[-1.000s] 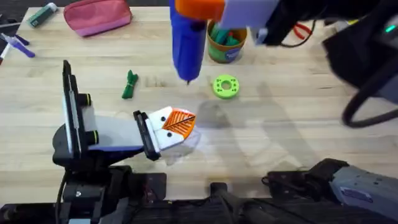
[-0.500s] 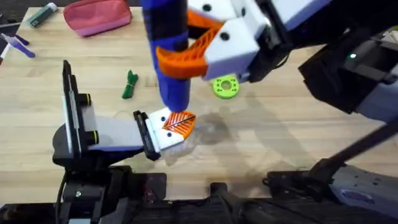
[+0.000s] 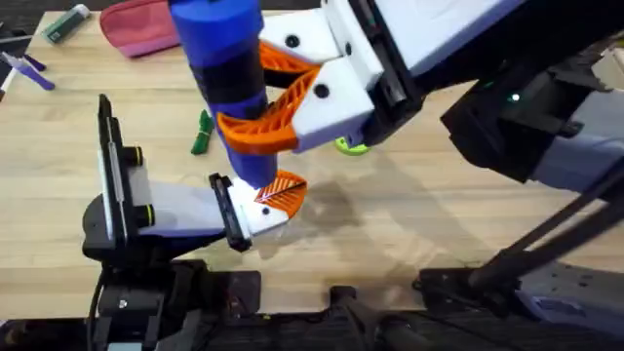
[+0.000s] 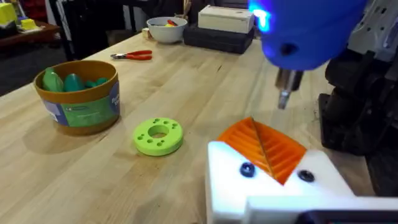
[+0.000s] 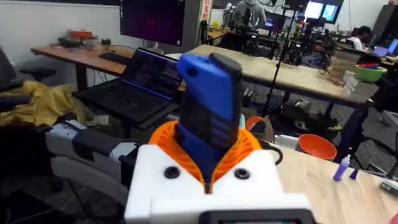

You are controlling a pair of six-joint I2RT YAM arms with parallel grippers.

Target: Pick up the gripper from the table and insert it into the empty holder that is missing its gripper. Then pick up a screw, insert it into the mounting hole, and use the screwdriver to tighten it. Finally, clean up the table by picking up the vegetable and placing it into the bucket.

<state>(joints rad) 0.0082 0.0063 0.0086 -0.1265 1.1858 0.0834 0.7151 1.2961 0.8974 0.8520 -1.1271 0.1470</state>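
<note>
- R gripper (image 3: 255, 105) clamps the screwdriver (image 3: 226, 73), orange pads squeezed on the blue barrel; same grip seen in R wrist view (image 5: 208, 165).
- vs 0.5 s ago: R arm moved further left + closer under the overhead cam; barrel now looms larger, tip end down right at the holder (image 3: 255, 216).
- 1 s ago the tip hung over bare table near the green ring disc (image 3: 351, 146); now disc is mostly hidden behind the R gripper.
- L wrist view: silver tip (image 4: 284, 98) hangs just above the orange gripper (image 4: 266, 147), not clearly touching. Blue light on at the driver's nose.
- Orange gripper sits seated in the white holder, unchanged in pos. over all 3 frames.
- L gripper (image 4: 273, 174): finger state can't tell; L arm hasn't moved.
- Vegetable (image 3: 202, 134) still lies on the table, left of the screwdriver, same spot.
- Bucket (image 4: 78, 96) stands on the table beyond the disc, green items inside.
- Red pliers (image 4: 132, 55) far back on the table.
</note>
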